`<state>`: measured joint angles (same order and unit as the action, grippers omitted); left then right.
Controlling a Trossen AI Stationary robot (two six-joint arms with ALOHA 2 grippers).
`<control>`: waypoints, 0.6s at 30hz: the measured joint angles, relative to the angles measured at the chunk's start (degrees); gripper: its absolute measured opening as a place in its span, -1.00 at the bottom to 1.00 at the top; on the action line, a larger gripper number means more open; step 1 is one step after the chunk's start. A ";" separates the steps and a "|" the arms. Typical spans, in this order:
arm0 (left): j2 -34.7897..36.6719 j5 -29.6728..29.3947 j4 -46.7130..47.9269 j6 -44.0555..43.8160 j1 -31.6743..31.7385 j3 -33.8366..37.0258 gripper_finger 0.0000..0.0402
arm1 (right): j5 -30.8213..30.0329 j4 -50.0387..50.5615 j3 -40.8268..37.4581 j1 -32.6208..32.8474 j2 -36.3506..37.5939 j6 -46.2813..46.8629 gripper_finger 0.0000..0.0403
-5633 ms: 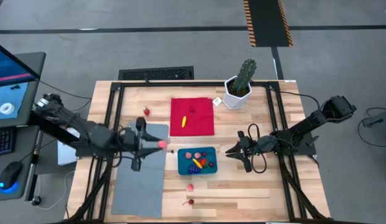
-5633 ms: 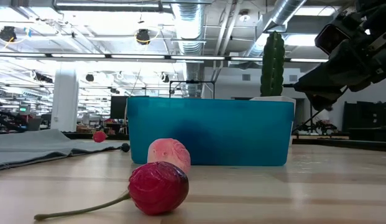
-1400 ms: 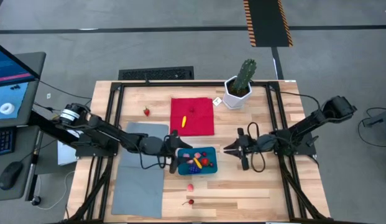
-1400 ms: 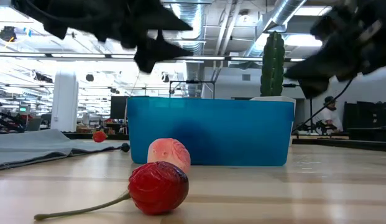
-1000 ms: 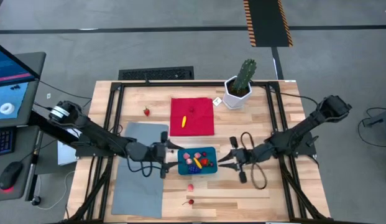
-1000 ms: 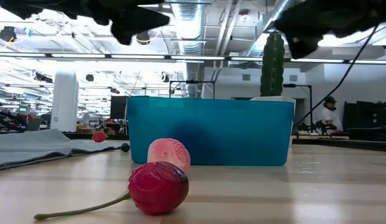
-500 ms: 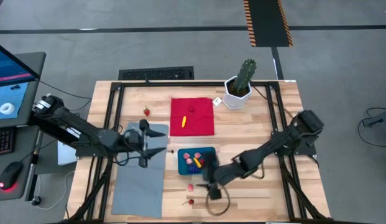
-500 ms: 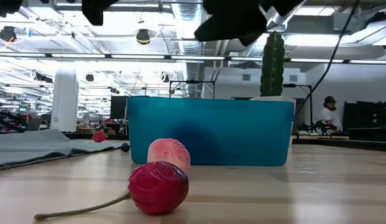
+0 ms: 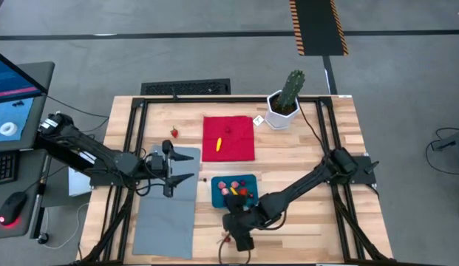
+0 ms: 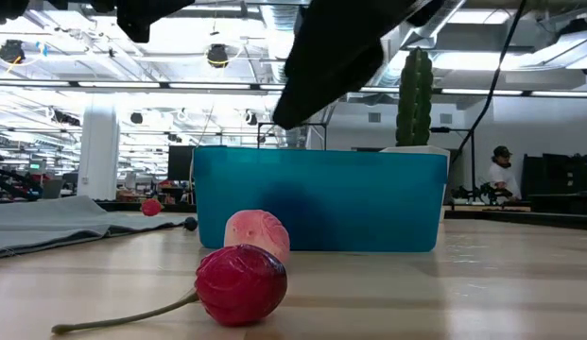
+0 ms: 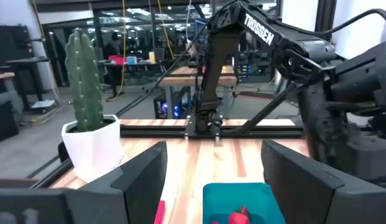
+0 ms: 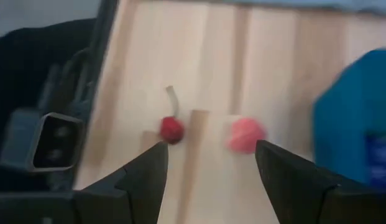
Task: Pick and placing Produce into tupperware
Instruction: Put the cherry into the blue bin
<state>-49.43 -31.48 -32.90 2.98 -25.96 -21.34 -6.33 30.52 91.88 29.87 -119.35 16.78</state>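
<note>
- The shallow rectangular teal-blue plastic tupperware (image 9: 234, 191) sits on the pale wooden slatted table (image 9: 303, 155), just in front of the red square cloth (image 9: 228, 138). It already holds several small toy pieces in pink, red, yellow and dark blue-purple.
- Two pieces lie loose on the wood on its near side: a pale pink rounded toy fruit (image 10: 257, 235) close to the container wall, and a dark red toy cherry with a thin stem (image 10: 240, 283) a little nearer the table edge.
- The right gripper (image 9: 237, 235) has swung in the last second from beside the container's right end to a spot above these two pieces. Its fingers (image 12: 132, 185) are spread wide with nothing between them, and the cherry and pink fruit show in the gap.
- That puts it in line for a pick; probably the cherry or the pink fruit goes next.
- The left gripper (image 9: 179, 170) has drawn back from the container to the grey rectangular mat (image 9: 168, 201), fingers apart and empty.
- Still out: a yellow banana-like piece (image 9: 218, 144) on the cloth and a small red strawberry (image 9: 174, 133) on the bare wood beside it.
- A green cactus in a white pot (image 9: 286, 100) stands at the far corner.
- Beyond lies a workshop hall with ceiling ducts; a person (image 10: 502, 168) sits far off.
</note>
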 joint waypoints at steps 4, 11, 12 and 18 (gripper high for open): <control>0.00 -0.02 -0.15 0.94 0.00 0.00 0.25 | 3.30 -0.23 -0.04 0.42 -0.02 1.94 0.32; 0.00 -0.81 -0.03 1.03 0.00 0.00 0.25 | 6.51 -4.83 -0.04 1.86 -0.02 1.08 0.31; 0.00 -0.81 -0.03 1.03 0.00 0.00 0.25 | 6.58 -5.33 -0.04 2.01 -0.02 1.05 0.31; 0.00 -0.81 0.00 0.99 0.00 0.00 0.25 | 10.03 -6.39 -0.05 1.12 -0.73 2.08 0.31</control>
<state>-49.43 -32.29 -32.90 3.97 -25.96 -21.34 3.70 24.13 91.83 30.99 -120.08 18.85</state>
